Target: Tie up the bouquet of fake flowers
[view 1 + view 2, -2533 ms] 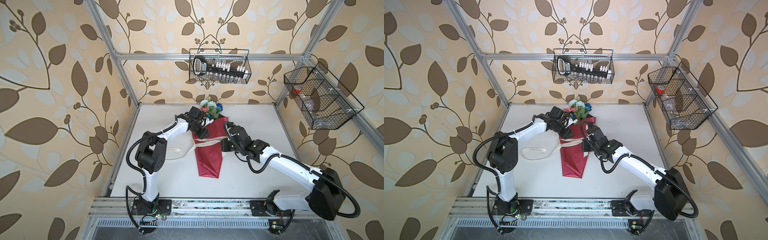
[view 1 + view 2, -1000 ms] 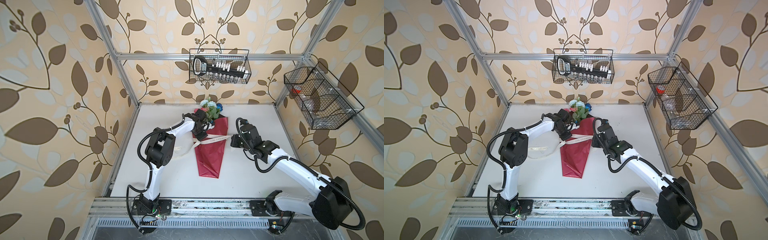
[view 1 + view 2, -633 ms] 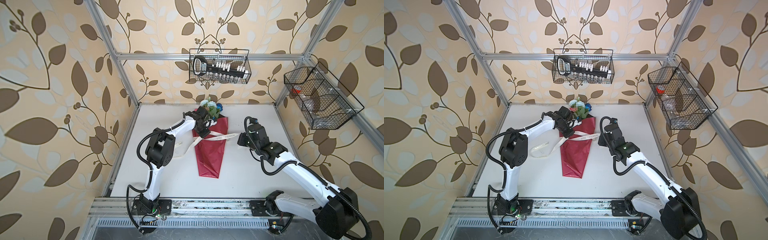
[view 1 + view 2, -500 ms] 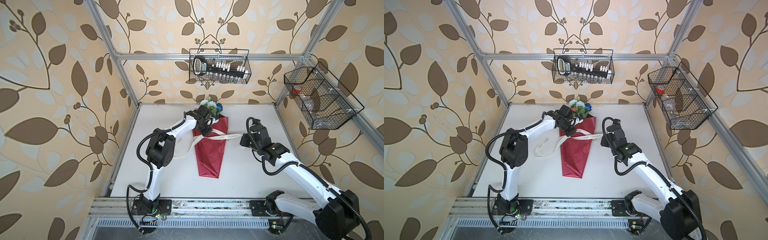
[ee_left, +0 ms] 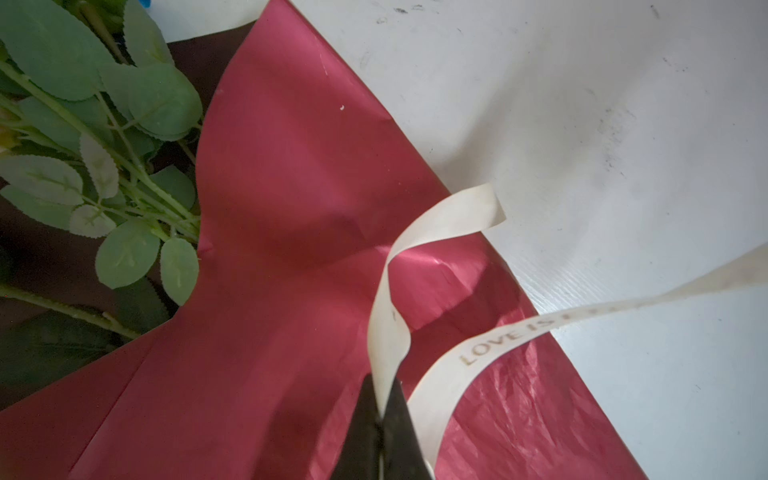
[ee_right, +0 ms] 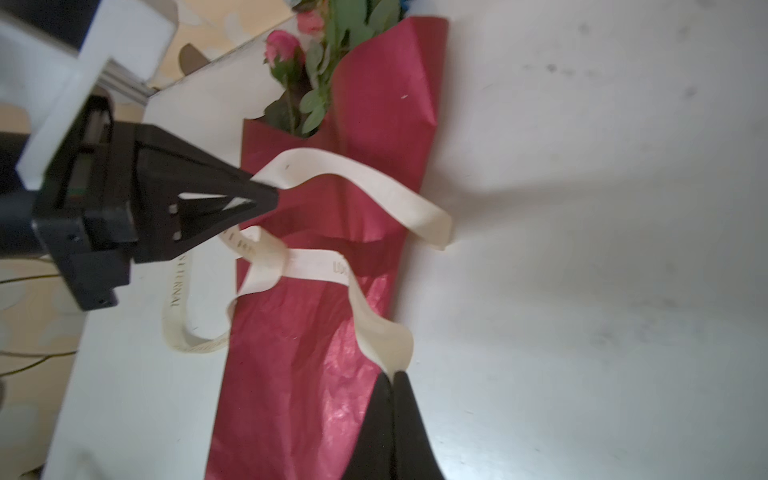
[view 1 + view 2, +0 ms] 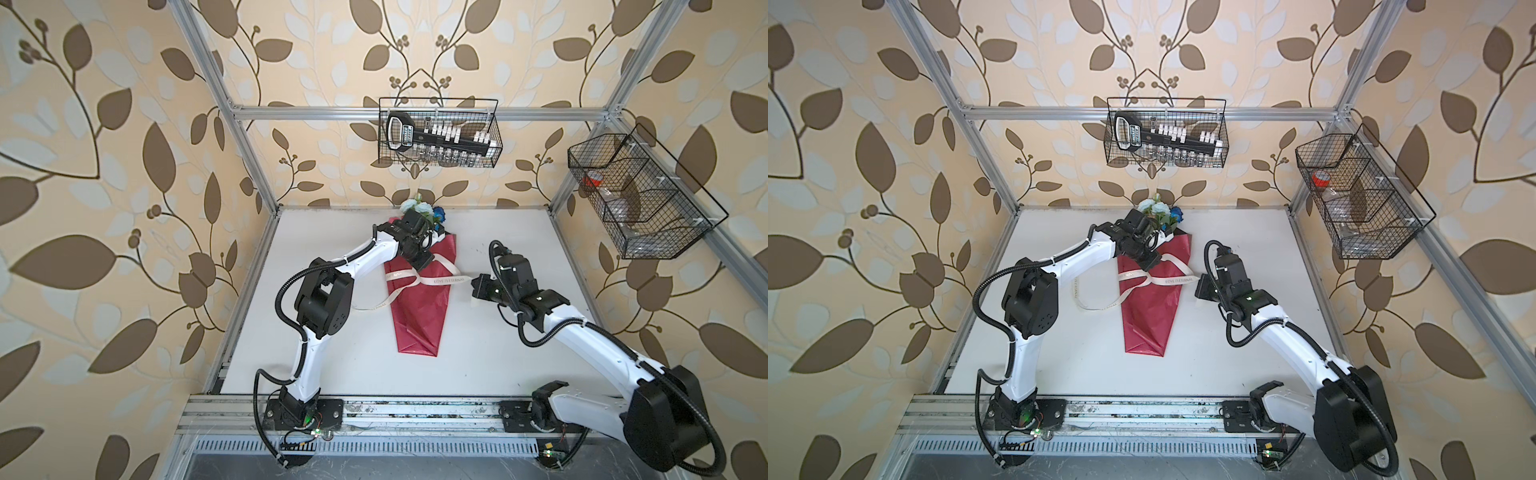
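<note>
The bouquet of fake flowers (image 7: 415,205) (image 7: 1152,208) lies at the back of the table, its stems inside a shiny red wrapping sheet (image 7: 419,316) (image 6: 291,374). A cream printed ribbon (image 7: 444,280) (image 7: 1177,280) crosses once over the wrap's middle. My left gripper (image 7: 424,266) (image 5: 380,399) hovers over the wrap's upper part, shut on one short ribbon end (image 5: 388,332). My right gripper (image 7: 473,286) (image 6: 392,374) sits just right of the wrap, shut on the other strand (image 6: 374,324), which stretches to the crossing. Green leaves (image 5: 124,124) and pink blooms (image 6: 282,45) poke out of the wrap's mouth.
A slack ribbon loop (image 7: 374,307) trails on the white table (image 7: 519,353) left of the wrap. A wire basket with a tool (image 7: 440,139) hangs on the back wall. Another wire basket (image 7: 636,199) hangs on the right wall.
My right gripper has drawn its ribbon strand rightward, off the wrap. The left gripper has moved up toward the flowers with its end, and the slack loop on the left has shrunk.
</note>
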